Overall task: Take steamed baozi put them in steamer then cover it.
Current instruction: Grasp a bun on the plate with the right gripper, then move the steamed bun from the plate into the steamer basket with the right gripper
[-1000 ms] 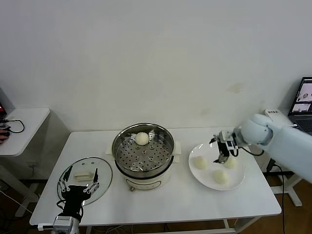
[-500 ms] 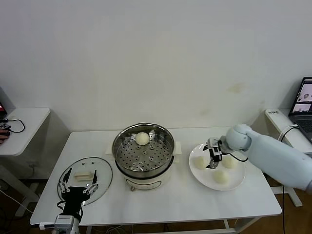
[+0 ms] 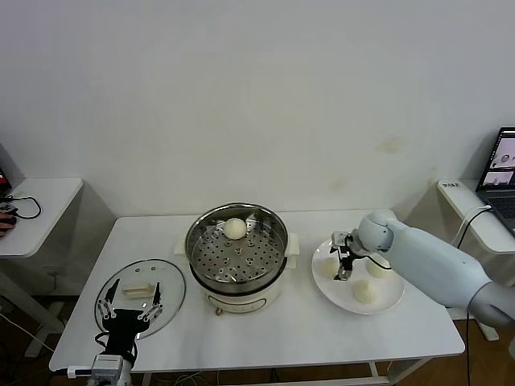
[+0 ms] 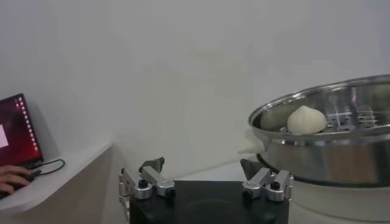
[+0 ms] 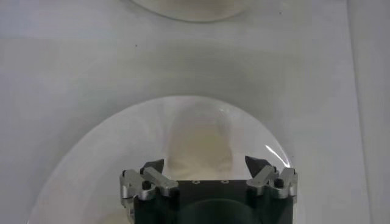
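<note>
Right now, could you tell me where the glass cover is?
In the head view the cover lies flat on the table's front-left part, left of the steamer, with the open left gripper over it.

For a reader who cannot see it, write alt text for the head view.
The open right gripper hangs over a cream-white dough bun on a flat white plate holding three buns. A shiny steel steamer pot holds one bun; the open left gripper waits above the clear glass lid.
</note>
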Robot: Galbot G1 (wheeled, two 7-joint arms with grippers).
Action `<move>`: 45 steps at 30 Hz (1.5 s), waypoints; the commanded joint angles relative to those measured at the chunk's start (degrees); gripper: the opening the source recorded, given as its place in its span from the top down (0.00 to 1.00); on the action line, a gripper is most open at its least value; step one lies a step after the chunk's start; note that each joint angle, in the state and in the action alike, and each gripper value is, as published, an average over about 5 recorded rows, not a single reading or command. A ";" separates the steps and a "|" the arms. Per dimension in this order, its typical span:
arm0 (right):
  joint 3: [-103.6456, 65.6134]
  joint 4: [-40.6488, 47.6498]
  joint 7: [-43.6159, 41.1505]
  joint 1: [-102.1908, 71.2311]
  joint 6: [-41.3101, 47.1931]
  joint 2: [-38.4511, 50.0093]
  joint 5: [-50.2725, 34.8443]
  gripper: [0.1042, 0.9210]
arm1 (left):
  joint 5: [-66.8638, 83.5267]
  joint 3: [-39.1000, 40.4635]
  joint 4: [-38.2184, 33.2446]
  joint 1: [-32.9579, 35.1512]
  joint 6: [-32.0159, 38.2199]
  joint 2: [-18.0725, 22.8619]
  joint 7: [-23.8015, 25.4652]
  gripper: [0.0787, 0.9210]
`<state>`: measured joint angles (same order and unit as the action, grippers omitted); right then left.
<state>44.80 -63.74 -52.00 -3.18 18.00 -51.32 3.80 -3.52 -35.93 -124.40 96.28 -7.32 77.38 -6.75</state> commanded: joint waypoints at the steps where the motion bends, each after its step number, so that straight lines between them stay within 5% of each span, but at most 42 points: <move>1: -0.64 3.98 0.18 -0.68 0.20 -2.93 1.05 0.13 | 0.00 0.02 0.23 -0.02 0.10 0.08 0.02 0.12; 19: -0.93 0.27 -3.69 1.43 1.35 0.07 -0.98 0.44 | -0.29 0.16 -1.03 0.61 0.13 0.22 -0.04 0.12; 32: 11.02 -11.21 -3.70 30.56 5.10 6.35 -17.64 0.44 | -0.35 0.01 -2.70 1.41 0.10 -0.21 -0.02 0.12; 45: 19.96 -21.48 4.72 44.52 17.09 -6.45 -41.28 0.42 | -0.26 0.49 -3.19 0.79 0.08 -0.27 -0.12 0.12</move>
<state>59.08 -78.59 -52.01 30.74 28.19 -50.75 -21.93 -3.86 -35.35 -127.42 97.11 -7.21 77.15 -6.81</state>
